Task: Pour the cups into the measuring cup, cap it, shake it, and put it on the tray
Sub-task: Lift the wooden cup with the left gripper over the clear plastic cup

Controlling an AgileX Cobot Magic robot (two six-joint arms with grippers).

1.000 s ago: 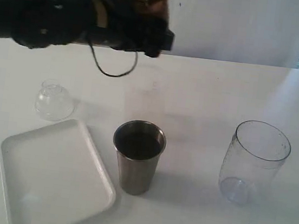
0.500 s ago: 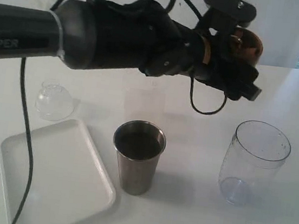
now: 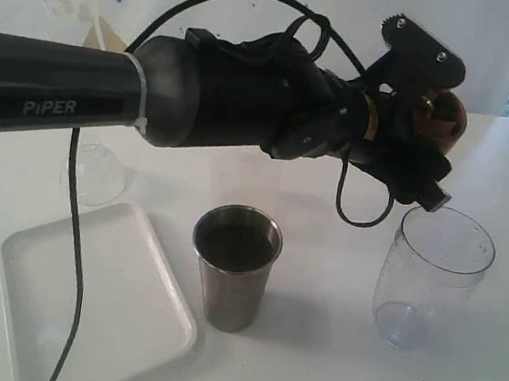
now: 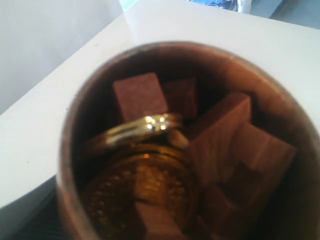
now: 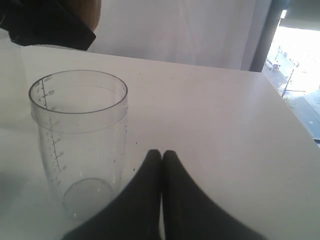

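Exterior view first: the left arm reaches across the counter, and the left fingers are clamped on the wooden cup. They hold it in the air just above and behind the rim of the measuring cup. That vessel stands upright, empty and unheld on the right. The tumbler stands mid-counter, the tray lies to its left, and the clear lid sits behind the tray. A loop of cable hangs from the wrist close to the measuring cup's rim.

Left wrist view: it looks straight into the wooden cup, which holds several reddish blocks, a gold ring and a gold coin. One dark finger shows at the lower left edge.

Right wrist view: the right fingers are pressed together on nothing and hang just beside the measuring cup, not around it.

Risks, as I judge them: the wooden cup looks to sit short of the mouth, so tipping now could drop pieces on the rim or outside it. The ring and coin could then roll away. Nothing steadies the light, round-bottomed measuring cup, so a nudge from the wrist or a snag of the cable could topple it.
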